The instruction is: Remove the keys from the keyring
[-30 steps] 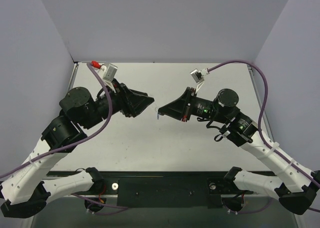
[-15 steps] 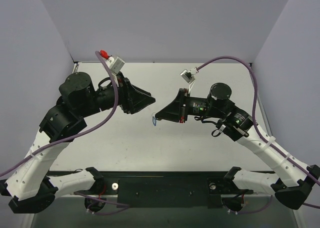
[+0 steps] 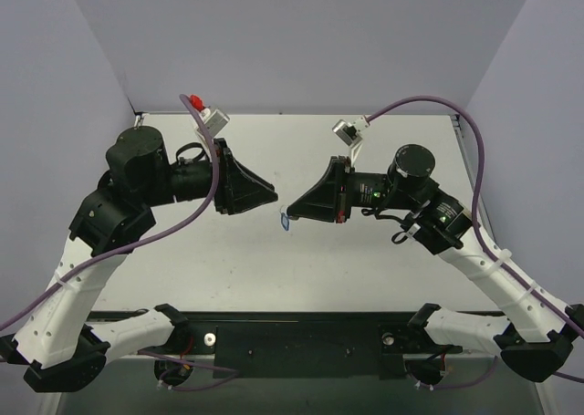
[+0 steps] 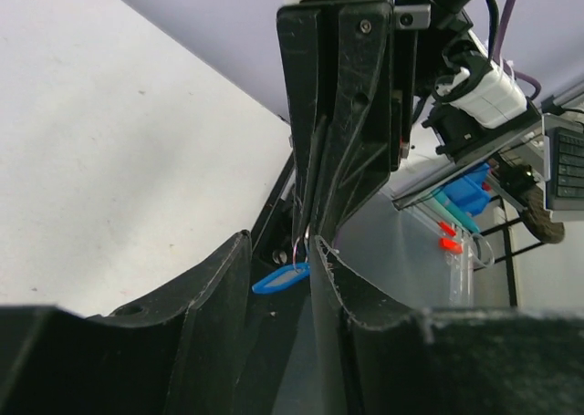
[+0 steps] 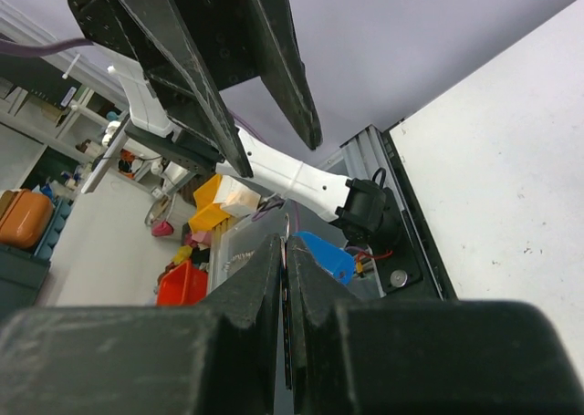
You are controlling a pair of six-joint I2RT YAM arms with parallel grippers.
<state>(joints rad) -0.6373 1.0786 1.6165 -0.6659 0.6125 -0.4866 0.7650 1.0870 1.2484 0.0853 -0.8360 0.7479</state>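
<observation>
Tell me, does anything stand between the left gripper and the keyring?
Nothing visible does. The right gripper pinches the keyring in the air, with its blue tag, directly ahead of the open left gripper.

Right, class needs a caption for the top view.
Right hand pinches the blue-tagged keyring; open left hand faces it.

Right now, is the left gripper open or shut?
Open. The left gripper has its fingers apart in the left wrist view, with the blue tag and the right gripper showing through the gap.
</observation>
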